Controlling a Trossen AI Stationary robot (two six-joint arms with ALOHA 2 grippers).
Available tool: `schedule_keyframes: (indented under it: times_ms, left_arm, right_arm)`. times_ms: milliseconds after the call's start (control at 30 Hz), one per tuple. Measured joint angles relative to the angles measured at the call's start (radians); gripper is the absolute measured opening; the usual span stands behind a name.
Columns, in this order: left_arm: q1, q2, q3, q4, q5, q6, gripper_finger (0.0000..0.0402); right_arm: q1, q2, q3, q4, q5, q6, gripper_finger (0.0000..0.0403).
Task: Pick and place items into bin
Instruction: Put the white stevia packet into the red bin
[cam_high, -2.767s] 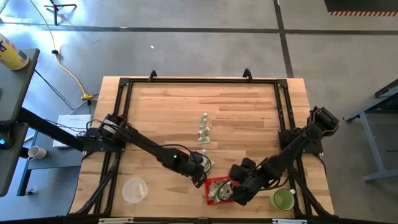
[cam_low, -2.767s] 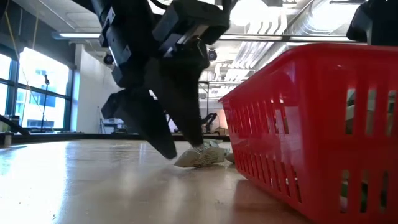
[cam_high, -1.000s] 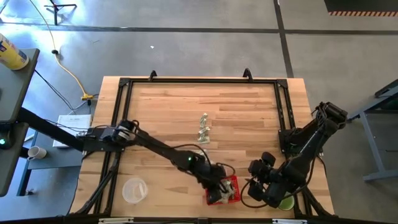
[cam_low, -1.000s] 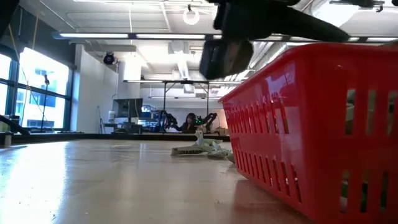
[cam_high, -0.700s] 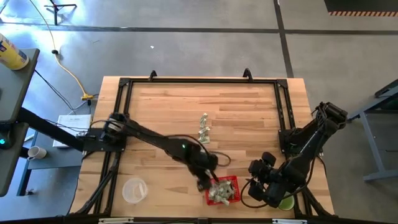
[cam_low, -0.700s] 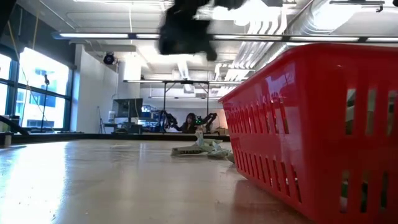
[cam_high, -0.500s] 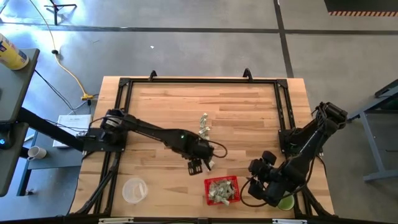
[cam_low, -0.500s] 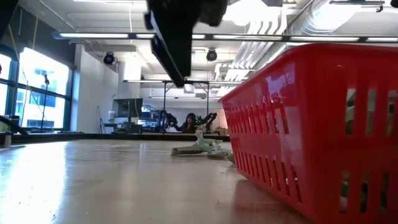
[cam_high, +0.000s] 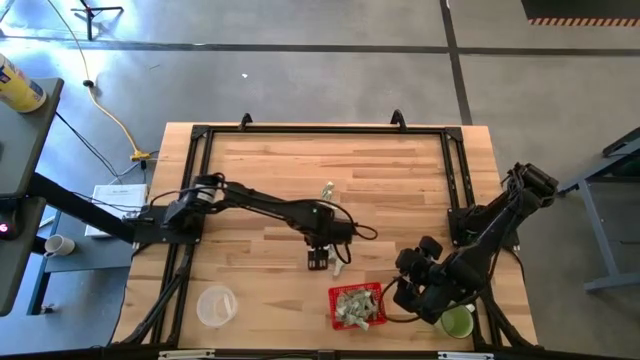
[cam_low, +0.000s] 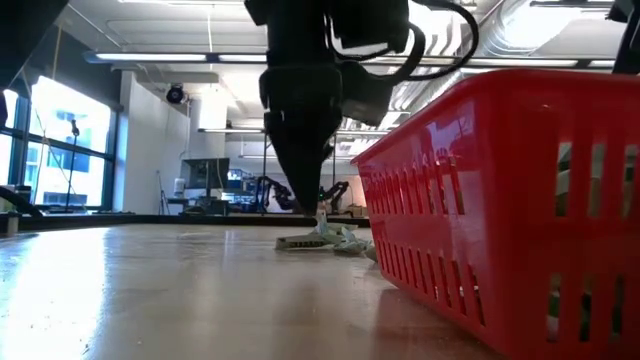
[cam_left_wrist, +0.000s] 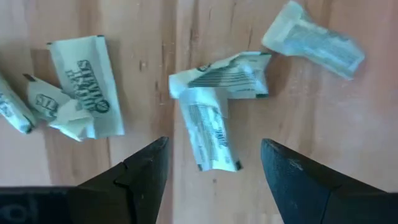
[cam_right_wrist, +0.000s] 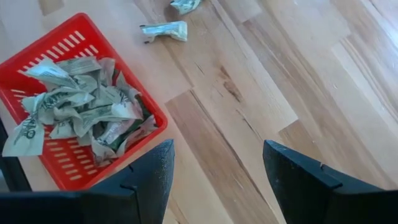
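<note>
While the bin (cam_high: 356, 305) is sitting heaped at the table's (cam_high: 400, 180) near edge, a few items (cam_high: 328, 196) are lying mid-table. In the left wrist view, the left gripper (cam_left_wrist: 214, 165) is hanging spread over more. In the right wrist view, the right gripper (cam_right_wrist: 217, 171) is waiting, fingers apart, empty. Judgement: mostly done.

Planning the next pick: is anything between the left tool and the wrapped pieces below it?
Nothing visible. The left tool is open above the small pale green-and-white wrapped pieces on the bare wooden table; one piece lies between its fingers.
</note>
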Motion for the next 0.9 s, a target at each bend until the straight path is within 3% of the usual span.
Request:
schedule_keyframes:
  times_ms: [267, 367, 467, 667, 700, 900]
  left_arm:
    - [0.02, 0.07, 0.002, 0.023, 0.046, 0.04, 0.0286]
    - [0.02, 0.085, 0.005, 0.023, 0.046, 0.043, 0.0267]
    - [0.021, 0.086, 0.005, 0.019, 0.029, 0.053, 0.0211]
    - [0.023, 0.087, 0.005, -0.018, 0.029, 0.029, 0.0038]
    - [0.022, 0.087, 0.005, -0.035, 0.043, 0.016, 0.0024]
    - [-0.019, 0.019, -0.002, -0.06, 0.18, -0.126, 0.0053]
  right_arm:
    - [-0.029, 0.0, 0.0, -0.012, -0.004, 0.01, 0.0236]
    - [-0.042, 0.0, 0.0, -0.016, -0.012, 0.007, 0.0236]
    - [-0.051, 0.0, 0.0, -0.016, -0.022, 0.001, 0.0236]
    - [-0.045, 0.0, 0.0, -0.018, -0.035, 0.007, 0.0236]
    - [-0.038, 0.0, 0.0, -0.018, -0.034, 0.01, 0.0236]
    - [0.033, -0.001, 0.0, -0.018, -0.027, 0.072, 0.0236]
